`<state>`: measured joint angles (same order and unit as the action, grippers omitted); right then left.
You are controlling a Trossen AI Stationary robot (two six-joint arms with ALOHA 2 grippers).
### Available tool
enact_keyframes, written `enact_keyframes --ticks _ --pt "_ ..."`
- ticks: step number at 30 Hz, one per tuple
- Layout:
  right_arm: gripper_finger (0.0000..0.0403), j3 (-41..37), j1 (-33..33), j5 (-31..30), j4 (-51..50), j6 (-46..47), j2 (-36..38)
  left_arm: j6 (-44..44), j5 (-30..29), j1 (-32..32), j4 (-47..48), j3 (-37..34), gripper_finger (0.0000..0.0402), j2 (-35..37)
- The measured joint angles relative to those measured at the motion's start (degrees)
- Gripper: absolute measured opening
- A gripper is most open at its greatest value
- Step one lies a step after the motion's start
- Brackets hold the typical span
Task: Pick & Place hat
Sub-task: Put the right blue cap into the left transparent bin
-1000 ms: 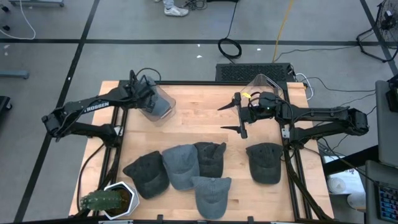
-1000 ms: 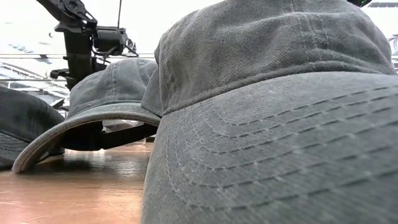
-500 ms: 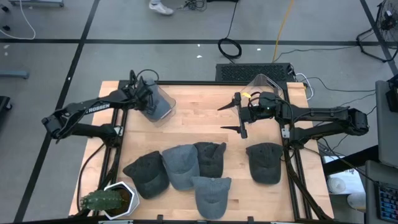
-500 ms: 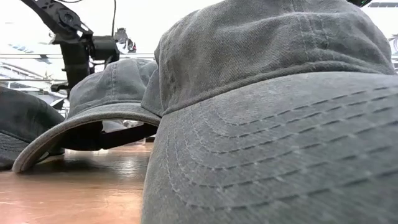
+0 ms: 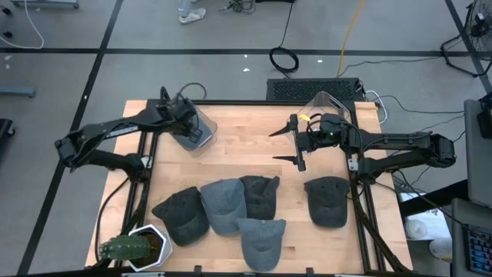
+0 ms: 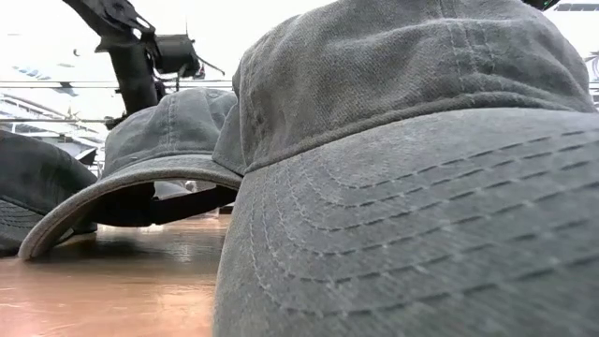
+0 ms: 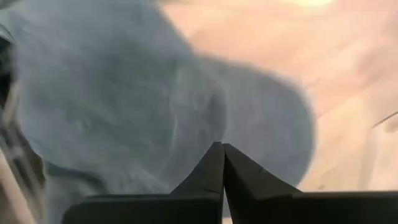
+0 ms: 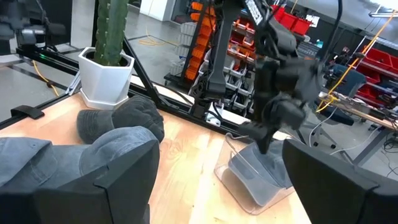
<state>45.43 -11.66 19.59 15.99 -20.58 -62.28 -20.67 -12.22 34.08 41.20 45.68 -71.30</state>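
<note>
— Two dark, near-black arms, built of slim jointed links; white lettering along the left arm (image 5: pixel 108 135), too small to read.
— Black cables looped near its wrist. Left gripper (image 7: pixel 222 163): two black wedge-shaped fingers, tapering to points.
— Right arm (image 5: pixel 400 146) same dark finish, a small yellow-green tag just behind the right gripper (image 5: pixel 286 145); long thin pointed fingers (image 5: pixel 279 130), broad matte-black blocks from its own wrist.
</note>
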Motion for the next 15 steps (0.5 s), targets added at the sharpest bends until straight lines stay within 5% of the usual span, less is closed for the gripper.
enact_keyframes --ticks 9,15 --pt "0.0329 0.00 0.00 0.00 0.00 0.07 0.00 -1.30 0.05 -0.50 -1.61 0.52 0.0004 -11.83" --pt "0.0329 0.00 0.00 -0.02 0.00 0.30 0.00 -0.81 -0.32 -1.05 -1.00 1.65 0.0003 -8.49"
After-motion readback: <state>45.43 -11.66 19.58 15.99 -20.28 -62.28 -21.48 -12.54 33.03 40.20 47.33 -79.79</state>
